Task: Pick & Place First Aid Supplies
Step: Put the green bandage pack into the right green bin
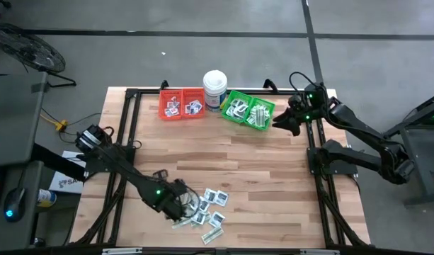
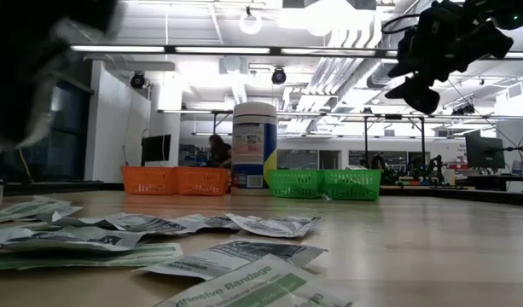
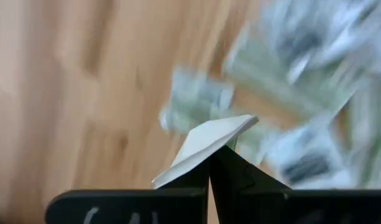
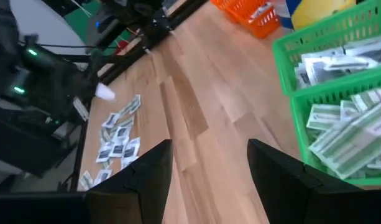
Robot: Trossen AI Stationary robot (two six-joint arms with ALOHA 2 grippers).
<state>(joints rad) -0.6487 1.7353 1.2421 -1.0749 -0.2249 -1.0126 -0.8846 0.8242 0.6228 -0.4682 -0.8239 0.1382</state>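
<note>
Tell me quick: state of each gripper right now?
Left gripper: shut on a white packet, over the loose pile.
Right gripper: open, empty, beside the green bin.

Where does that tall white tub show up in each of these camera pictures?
High view: white tub at the table's far edge, between the orange bin and green bin.
Low view: centre background, between the same bins.
Left wrist view: not in it.
Right wrist view: partly visible at the top edge, between the same bins.
Shared landmark: green bin.
</note>
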